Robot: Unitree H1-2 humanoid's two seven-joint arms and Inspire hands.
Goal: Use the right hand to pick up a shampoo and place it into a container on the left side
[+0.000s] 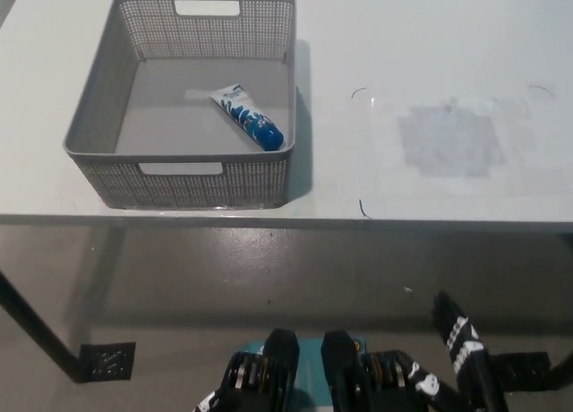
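1 shampoo tube (247, 115), white w/ blue print + blue cap, lies flat on the floor of 1 grey perforated basket (94, 107), diagonal, cap end twd the basket's right wall, nothing touching it. Basket sits on the left part of 1 white table (430, 45); table's right part carries 1 faint greyish square patch (448, 141) w/ thin corner marks, well apart from basket. R hand (457, 363) (black) is low at bottom right, below the table edge, fingers spread apart and holding nothing; L hand barely visible in head view.
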